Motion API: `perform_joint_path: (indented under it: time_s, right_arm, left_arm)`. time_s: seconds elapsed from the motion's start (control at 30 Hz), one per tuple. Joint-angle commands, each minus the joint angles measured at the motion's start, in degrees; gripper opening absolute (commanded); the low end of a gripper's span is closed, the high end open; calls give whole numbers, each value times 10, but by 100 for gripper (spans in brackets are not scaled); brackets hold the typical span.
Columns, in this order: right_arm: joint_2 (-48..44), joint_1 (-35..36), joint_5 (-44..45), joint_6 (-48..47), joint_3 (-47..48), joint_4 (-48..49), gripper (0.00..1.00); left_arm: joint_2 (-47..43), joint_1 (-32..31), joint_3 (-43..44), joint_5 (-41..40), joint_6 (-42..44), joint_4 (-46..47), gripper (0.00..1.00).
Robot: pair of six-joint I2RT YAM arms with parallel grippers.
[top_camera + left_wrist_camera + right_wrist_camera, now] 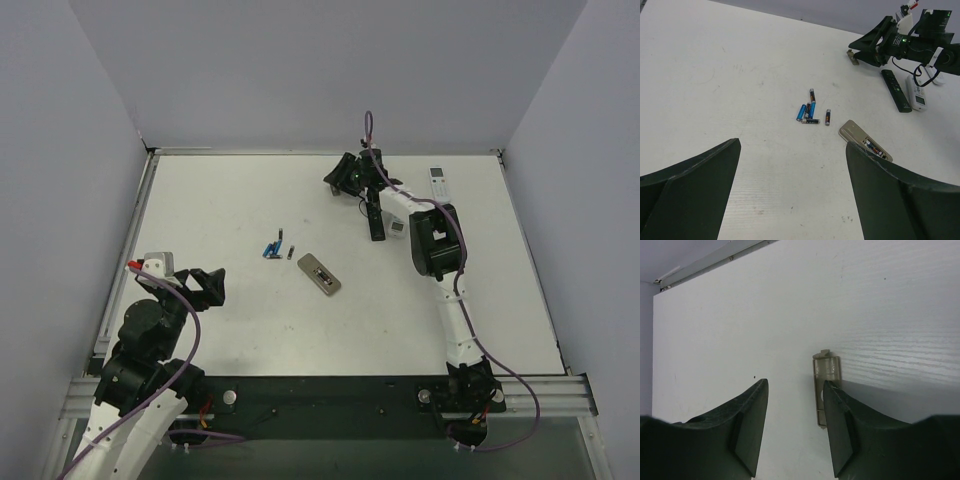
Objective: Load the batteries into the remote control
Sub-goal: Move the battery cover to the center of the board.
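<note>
Several batteries (273, 250), some blue and some dark, lie in a loose cluster mid-table; the left wrist view shows them (809, 112) with one dark battery (828, 117) slightly apart. The remote control (319, 274) lies back-up just right of them, its recess (871, 147) showing small coloured parts, its near edge partly hidden behind my left gripper's right finger. My left gripper (213, 285) (792, 145) is open and empty, well short of the batteries. My right gripper (333, 180) (795, 384) is open and empty at the back, just above a grey-tan battery cover (826, 371) lying on the table.
A slim black remote (377, 222) and a small white remote (396, 227) lie beside the right arm. Another white remote (438, 183) lies at the back right. Walls enclose the table on three sides.
</note>
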Motion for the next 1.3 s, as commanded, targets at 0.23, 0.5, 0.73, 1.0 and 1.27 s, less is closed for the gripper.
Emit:
perform_joint_path:
  time_s: [0.23, 0.5, 0.73, 1.0, 1.27]
  right_arm:
    - [-60, 3, 13, 33, -70, -102, 46]
    - [-172, 7, 17, 7, -238, -148, 47]
    - [-306, 16, -20, -44, -426, -182, 48]
    - [-459, 46, -44, -84, -611, -233, 49]
    - [-579, 113, 24, -135, -655, -350, 50]
  left_arm:
    - [-6, 2, 4, 1, 9, 21, 97]
    - [-17, 0, 5, 3, 7, 15, 97]
    - [-29, 1, 5, 4, 6, 15, 97]
    - [-43, 2, 4, 5, 5, 17, 97]
    - [-45, 2, 1, 11, 3, 21, 97]
